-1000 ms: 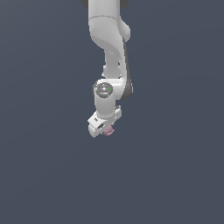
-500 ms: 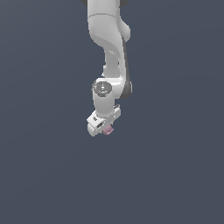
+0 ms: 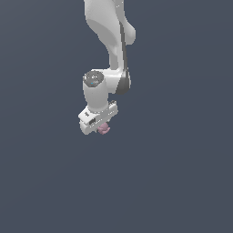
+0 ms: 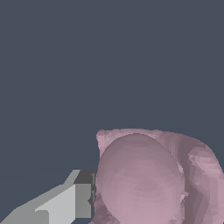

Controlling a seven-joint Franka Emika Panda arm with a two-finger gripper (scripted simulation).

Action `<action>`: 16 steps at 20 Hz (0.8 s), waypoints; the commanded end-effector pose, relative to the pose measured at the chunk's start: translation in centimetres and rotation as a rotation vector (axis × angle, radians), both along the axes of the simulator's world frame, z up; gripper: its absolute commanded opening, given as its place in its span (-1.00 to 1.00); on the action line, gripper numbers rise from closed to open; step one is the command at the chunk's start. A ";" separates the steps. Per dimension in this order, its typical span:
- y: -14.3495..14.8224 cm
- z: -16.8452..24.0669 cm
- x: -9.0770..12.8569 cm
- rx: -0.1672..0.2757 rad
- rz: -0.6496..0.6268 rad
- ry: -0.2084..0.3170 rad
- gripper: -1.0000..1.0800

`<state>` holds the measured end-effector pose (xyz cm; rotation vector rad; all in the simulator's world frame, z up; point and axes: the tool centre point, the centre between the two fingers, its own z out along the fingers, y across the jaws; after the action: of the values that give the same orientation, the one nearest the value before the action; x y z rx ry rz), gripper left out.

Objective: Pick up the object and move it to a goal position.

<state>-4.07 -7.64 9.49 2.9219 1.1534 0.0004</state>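
Note:
The object [image 3: 104, 129] is a tiny dusty-pink lump that sticks out just under the white gripper [image 3: 101, 127] in the exterior view. It fills much of the wrist view, where the object [image 4: 144, 179] shows as a rounded, knobby mass. One grey finger [image 4: 78, 200] presses against its side; the other finger is hidden behind it. The gripper is shut on the object and hangs from the white arm [image 3: 111, 41], which comes down from above.
A plain dark blue-grey surface [image 3: 182, 182] fills the background in both views. No other objects, edges or containers show.
The gripper, still holding the object, has shifted a little upward and toward the exterior view's left.

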 end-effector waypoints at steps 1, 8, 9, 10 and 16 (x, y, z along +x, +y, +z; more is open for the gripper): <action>-1.8 2.1 -0.4 0.000 0.000 -0.001 -1.00; -7.2 8.5 -1.7 0.002 0.000 -0.001 -1.00; -7.9 9.3 -1.9 0.002 0.000 -0.001 -1.00; -8.6 10.1 -2.0 0.002 0.000 -0.001 -1.00; -11.7 13.6 -2.6 0.002 0.000 -0.001 -1.00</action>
<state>-6.52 -18.74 22.36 2.9228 1.1515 0.0038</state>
